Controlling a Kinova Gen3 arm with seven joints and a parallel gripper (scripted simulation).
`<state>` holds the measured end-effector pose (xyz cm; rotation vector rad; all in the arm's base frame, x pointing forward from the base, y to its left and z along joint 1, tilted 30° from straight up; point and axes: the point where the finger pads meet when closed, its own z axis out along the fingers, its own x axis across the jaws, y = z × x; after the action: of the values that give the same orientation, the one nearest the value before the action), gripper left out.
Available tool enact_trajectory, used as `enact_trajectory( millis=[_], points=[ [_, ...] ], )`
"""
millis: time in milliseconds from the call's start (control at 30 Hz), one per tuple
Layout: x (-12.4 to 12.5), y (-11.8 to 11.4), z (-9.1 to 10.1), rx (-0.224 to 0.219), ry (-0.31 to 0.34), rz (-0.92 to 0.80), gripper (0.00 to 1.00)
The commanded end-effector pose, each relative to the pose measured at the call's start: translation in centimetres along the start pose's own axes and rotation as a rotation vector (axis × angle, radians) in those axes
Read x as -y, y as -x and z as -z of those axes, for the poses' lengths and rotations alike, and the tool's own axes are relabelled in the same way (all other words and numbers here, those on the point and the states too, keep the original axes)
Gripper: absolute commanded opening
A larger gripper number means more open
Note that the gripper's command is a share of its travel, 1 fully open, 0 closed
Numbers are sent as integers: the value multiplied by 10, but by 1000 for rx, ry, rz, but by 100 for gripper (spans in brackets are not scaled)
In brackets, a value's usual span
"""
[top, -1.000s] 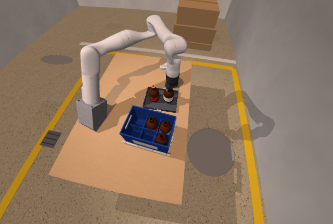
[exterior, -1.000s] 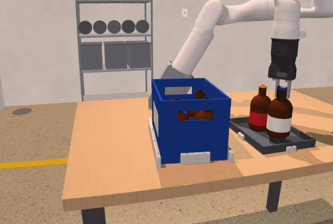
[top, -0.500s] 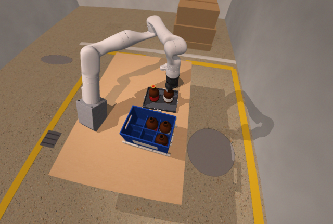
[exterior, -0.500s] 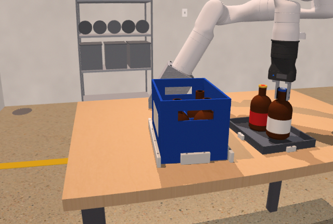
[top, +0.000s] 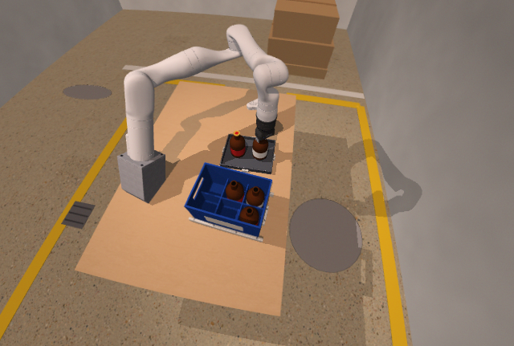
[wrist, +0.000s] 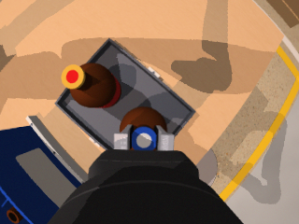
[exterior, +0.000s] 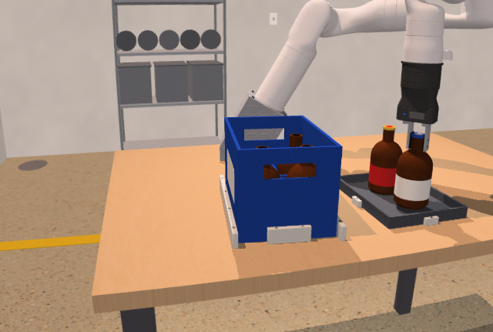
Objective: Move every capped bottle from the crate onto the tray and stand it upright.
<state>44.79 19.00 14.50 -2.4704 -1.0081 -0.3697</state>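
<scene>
Far to the left of the pincer stands the crate [exterior: 285, 196], with three brown bottles [top: 249, 214] in its cells, two of them on the tray side. Their necks end in open mouths with no cap, so by the task they belong there; the other cells look vacant in the top view.

Just left of the pincer, the red-label bottle [exterior: 384, 161] stands upright on the tray [exterior: 445, 209], its yellow and red cap on. It sits near the far edge, probably to leave room beside it.

The pincer [exterior: 417, 137] hangs straight down and is closed on the neck of the white-label bottle [exterior: 413, 175], just under its blue cap [wrist: 144, 140]. A neck grip from above keeps the bottle plumb while it goes down. The bottle's base appears to rest on the tray floor, close beside the red-label one; whether they touch I cannot tell. The fingers are not yet off it.

Right of the pincer there is only the tray's end wall and the table [exterior: 167, 216]. Once the fingers open and lift straight up, no capped bottle seems left in the crate.
</scene>
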Motion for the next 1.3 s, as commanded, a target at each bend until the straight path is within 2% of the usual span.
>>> enact_trajectory(
  millis=[0, 900, 933, 1267],
  points=[
    [0, 0, 0, -1, 1, 0, 0],
    [0, 0, -6, 0, 1, 0, 0],
    [0, 0, -6, -1, 1, 0, 100],
    [0, 0, -6, -1, 1, 0, 100]
  ],
)
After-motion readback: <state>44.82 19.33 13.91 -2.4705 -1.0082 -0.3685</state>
